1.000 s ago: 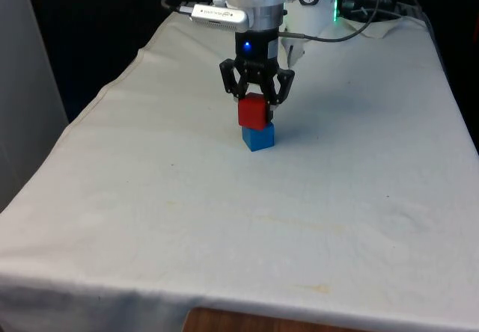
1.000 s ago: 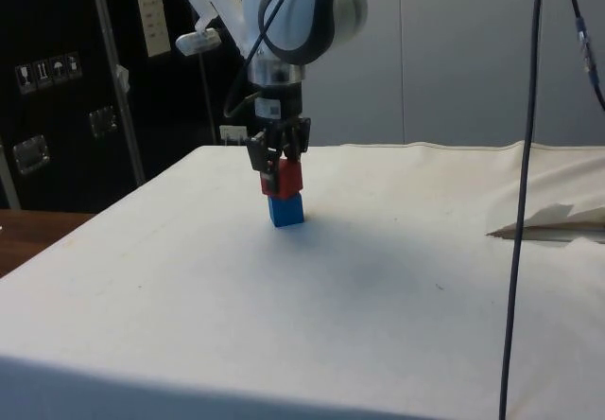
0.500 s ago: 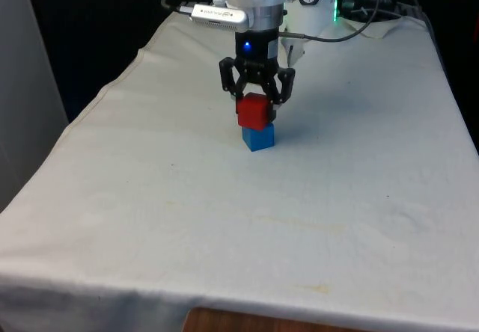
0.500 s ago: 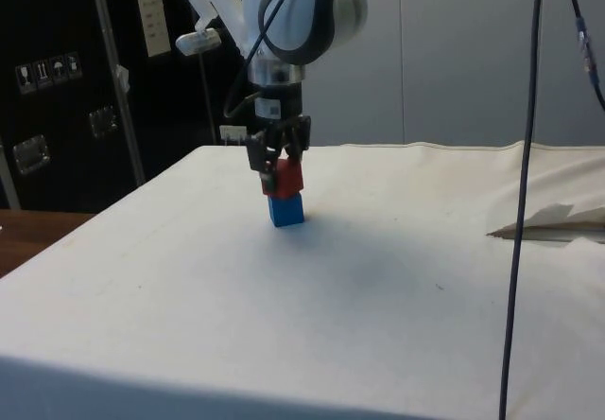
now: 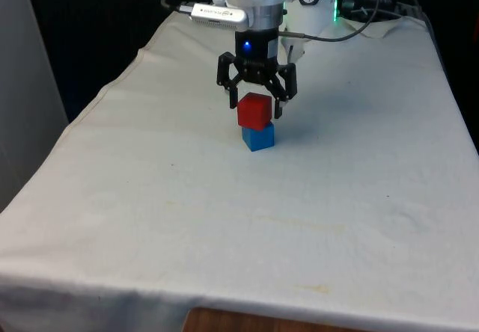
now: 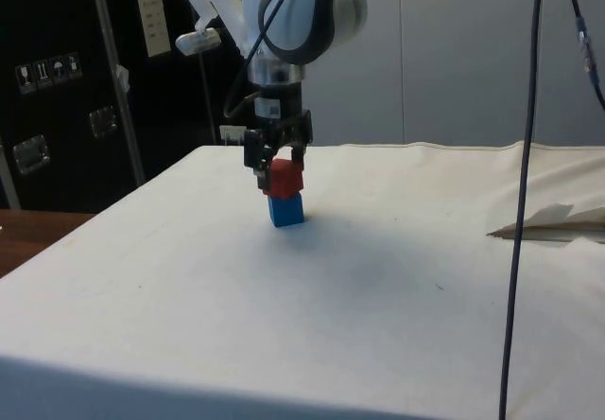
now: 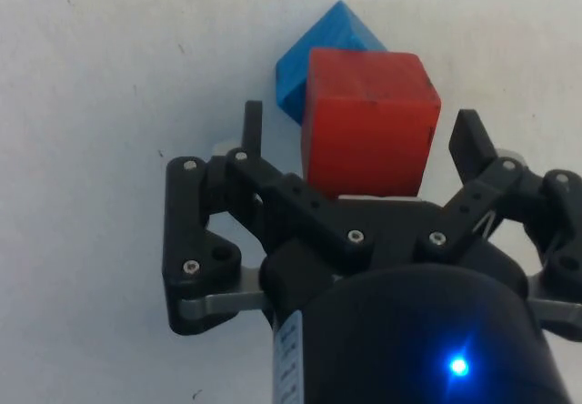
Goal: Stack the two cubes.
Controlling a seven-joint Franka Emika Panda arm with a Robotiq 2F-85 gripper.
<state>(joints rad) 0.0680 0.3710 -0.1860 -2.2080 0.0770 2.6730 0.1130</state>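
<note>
On the white cloth, the red cube sat atop the blue cube, turned askew to it. The gripper stood over the stack, jaws spread wide to either side of the red cube, clear of its faces.

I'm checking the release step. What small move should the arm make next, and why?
Probably a straight lift clear. The end effector is open, its fingers apart from the red cube, which sits on the blue cube. The red one is turned relative to the blue, so sideways motion could knock it.
</note>
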